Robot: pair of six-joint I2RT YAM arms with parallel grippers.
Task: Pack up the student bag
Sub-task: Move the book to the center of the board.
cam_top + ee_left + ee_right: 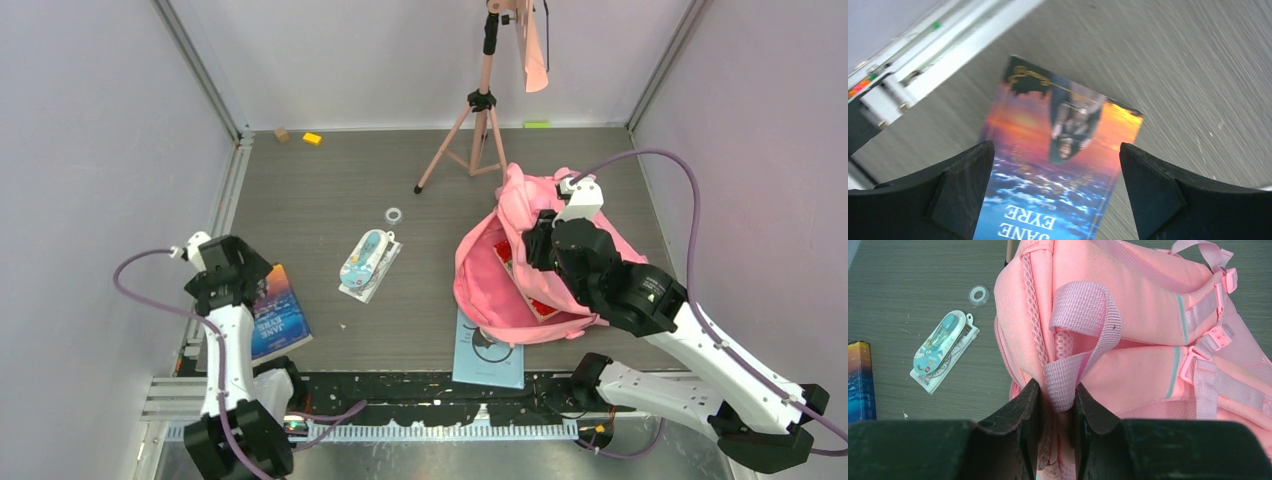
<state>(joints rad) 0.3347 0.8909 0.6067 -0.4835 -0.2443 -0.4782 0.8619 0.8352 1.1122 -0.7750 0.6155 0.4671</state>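
The student bag (490,275) is a bright pink backpack lying at the right of the table with its mouth open; something red and white (508,258) shows inside. My right gripper (538,245) is shut on the bag's pale pink webbing carry handle (1083,325), which is pinched between the fingers in the right wrist view (1058,400). The bag's back panel and straps (1148,295) fill the middle and right of that view. My left gripper (1055,170) is open, hovering over a "Jane Eyre" book (1058,150) that lies flat; one finger (963,180) stands on each side. In the top view that gripper (238,282) is at the left, beside the book (280,318).
A blue stationery pack (368,262) and a clear tape ring (394,214) lie mid-table. A light blue booklet (490,352) lies partly under the bag's near edge. A pink tripod (475,120) stands at the back. Small yellow (313,139) and brown (282,134) blocks sit by the back wall.
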